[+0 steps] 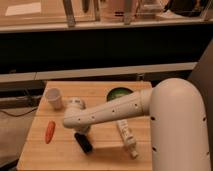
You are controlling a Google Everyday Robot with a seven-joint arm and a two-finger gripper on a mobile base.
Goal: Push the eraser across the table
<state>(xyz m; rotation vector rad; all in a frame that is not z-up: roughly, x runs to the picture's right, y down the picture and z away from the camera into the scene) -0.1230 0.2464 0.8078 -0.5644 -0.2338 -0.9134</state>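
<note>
Black eraser (83, 142) lies low on the wooden table (105, 156); clenched gripper (82, 130) sits just above, left of centre.

No lettering can be read anywhere; the white bottle (126, 137) may carry a label, nothing legible.

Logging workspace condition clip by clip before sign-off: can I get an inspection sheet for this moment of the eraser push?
surface: wooden table, plank strips visible, no spills seen.
job's things: black eraser, lying flat near the front, left of centre.
clutter: carrot at left; white cup back left; green bowl at back; white bottle on its side, right of the eraser.
grippers: gripper shut, under the arm's end, just behind the eraser; contact cannot be told.
cables: what looks like a dark cord on the floor, left.
surroundings: long ledge behind the table.
</note>
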